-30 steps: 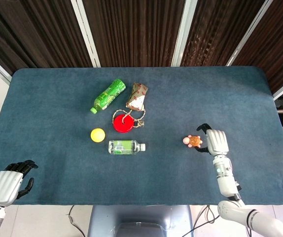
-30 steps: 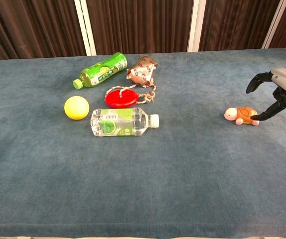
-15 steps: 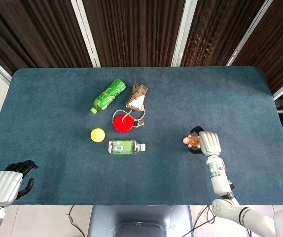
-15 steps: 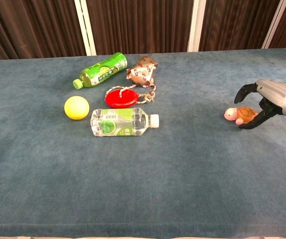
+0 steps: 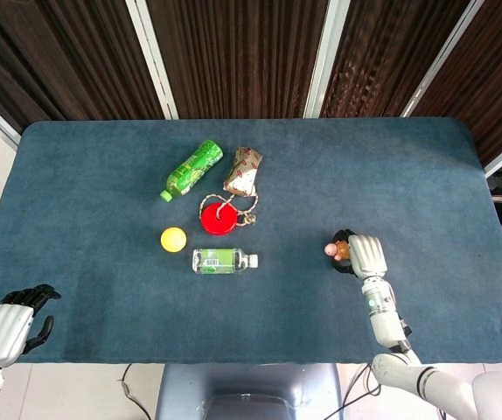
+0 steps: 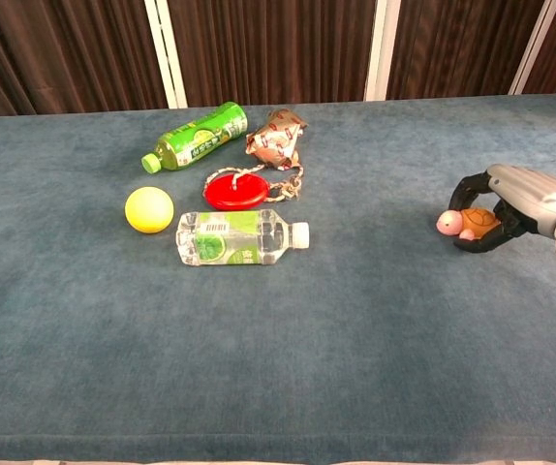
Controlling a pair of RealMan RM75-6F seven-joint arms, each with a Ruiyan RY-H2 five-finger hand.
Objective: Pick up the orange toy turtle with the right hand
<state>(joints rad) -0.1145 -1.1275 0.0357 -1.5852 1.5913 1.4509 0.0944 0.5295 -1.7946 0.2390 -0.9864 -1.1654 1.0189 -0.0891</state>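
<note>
The orange toy turtle (image 6: 472, 222) with a pink head lies on the blue table at the right; in the head view the turtle (image 5: 336, 249) is partly covered. My right hand (image 6: 512, 196) has its dark fingers curled around the shell's far side and its thumb under the near side, gripping the toy, which still rests on the cloth. From the head view the right hand (image 5: 366, 255) sits just right of the pink head. My left hand (image 5: 6, 320) hangs off the table's front left corner, holding nothing, fingers loosely apart.
Left of centre lie a green bottle (image 5: 192, 169), a snack packet (image 5: 243, 170), a red disc with a rope (image 5: 218, 217), a yellow ball (image 5: 173, 239) and a clear water bottle (image 5: 223, 260). The table's front edge (image 5: 321, 359) runs near my right forearm.
My right hand has slid left onto the turtle and its fingers have closed around the shell. The left hand has barely moved.
</note>
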